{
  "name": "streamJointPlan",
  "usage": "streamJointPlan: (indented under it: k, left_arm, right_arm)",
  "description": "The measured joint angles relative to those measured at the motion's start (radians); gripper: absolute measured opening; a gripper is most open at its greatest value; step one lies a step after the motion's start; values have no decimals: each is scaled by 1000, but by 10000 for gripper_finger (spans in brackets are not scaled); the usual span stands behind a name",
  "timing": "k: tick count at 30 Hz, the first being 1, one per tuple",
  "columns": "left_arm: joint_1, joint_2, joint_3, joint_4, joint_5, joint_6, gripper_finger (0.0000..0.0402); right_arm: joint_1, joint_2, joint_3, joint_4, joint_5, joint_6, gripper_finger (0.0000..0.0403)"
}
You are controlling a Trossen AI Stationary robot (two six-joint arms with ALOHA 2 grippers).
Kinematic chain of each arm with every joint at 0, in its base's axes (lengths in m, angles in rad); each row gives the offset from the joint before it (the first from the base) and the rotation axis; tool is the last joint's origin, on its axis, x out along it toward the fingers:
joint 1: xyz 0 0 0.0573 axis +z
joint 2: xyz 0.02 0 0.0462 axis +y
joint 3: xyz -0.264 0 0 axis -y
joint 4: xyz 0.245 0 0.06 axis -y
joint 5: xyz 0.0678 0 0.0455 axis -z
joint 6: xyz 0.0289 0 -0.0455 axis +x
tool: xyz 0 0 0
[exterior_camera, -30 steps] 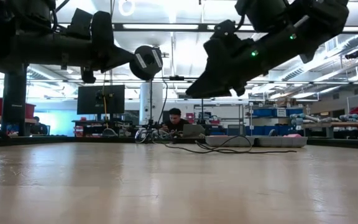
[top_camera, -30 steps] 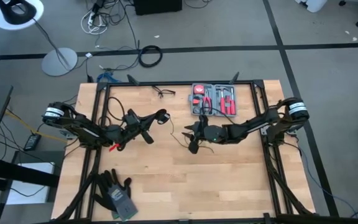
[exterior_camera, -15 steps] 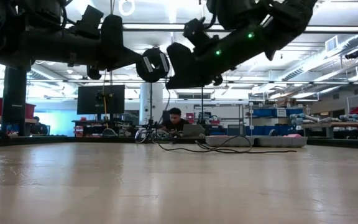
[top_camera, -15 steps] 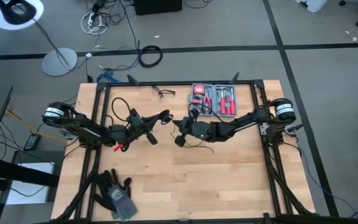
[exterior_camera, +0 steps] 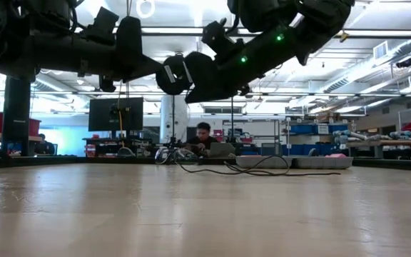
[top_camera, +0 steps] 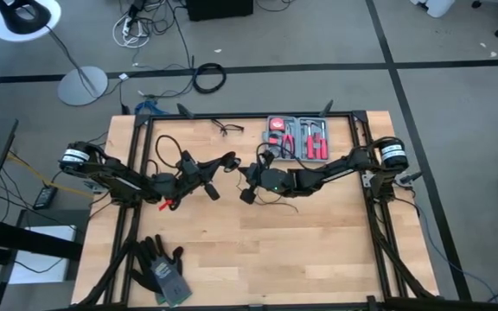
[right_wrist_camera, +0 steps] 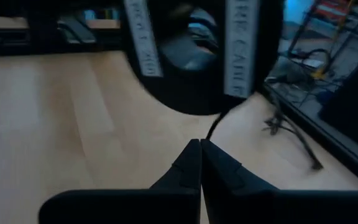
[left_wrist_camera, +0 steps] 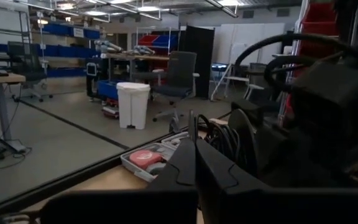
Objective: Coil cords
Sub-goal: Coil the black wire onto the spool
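Observation:
The cord is a very thin black cable whose round black puck end (right_wrist_camera: 194,56), with two white lettered bands, hangs above the table's middle. My left gripper (top_camera: 228,161) reaches in from the left, shut, with the puck (exterior_camera: 175,73) at its tips. My right gripper (right_wrist_camera: 201,146) comes from the right and is shut on the thin cable just below the puck. Slack cord (top_camera: 275,199) trails under the right arm onto the wood. My left gripper carries the puck end (exterior_camera: 174,74) at its fingertips, roughly level, coming from the table's left. The puck is lifted clear of the table. How the fingers meet it does not show. My right gripper pinches the thin cable (right_wrist_camera: 211,129) between its two fingertips, a short way below the puck, slanting slightly downward from the table's right. The cable runs up from the tips to the puck, clear of the table.
An open tool case (top_camera: 298,138) with red-handled tools lies at the far edge, right of centre. A small black glasses-like wire item (top_camera: 227,129) lies at the far edge. Dark gloves (top_camera: 159,268) lie at the near left. Bare wood fills the near half.
My right gripper has travelled toward the table's left, up to my left gripper, rolling a little on the way, and has shut on the thin cable below the puck. The puck has stayed where it was at my left gripper's tips.

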Motion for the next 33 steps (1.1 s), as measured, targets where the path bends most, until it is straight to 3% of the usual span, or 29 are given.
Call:
streamJointPlan:
  k: [5,9,12,16,20,26,30,33]
  left_arm:
    - [0,0,0,-3,0,-24,0]
    - [2,0,11,-13,0,-29,0]
    - [2,0,25,-40,-1,-17,0]
    - [2,0,23,-67,-76,-1,0]
    - [3,0,5,-98,-104,-29,0]
    - [2,0,5,-180,-18,-75,0]
    - [2,1,9,-182,48,-64,0]
    - [2,29,35,-180,96,-50,0]
  right_arm:
    - [-5,0,4,23,-42,-1,0]
    - [-25,0,6,60,-190,1,0]
    - [-25,0,6,59,-195,-11,0]
    - [21,-26,5,21,-25,-63,0]
    - [71,-97,5,-128,182,-85,0]
    - [116,-219,-79,-305,262,90,0]
    - [170,-312,-226,-300,355,236,0]
    - [209,-358,-334,-248,358,324,0]
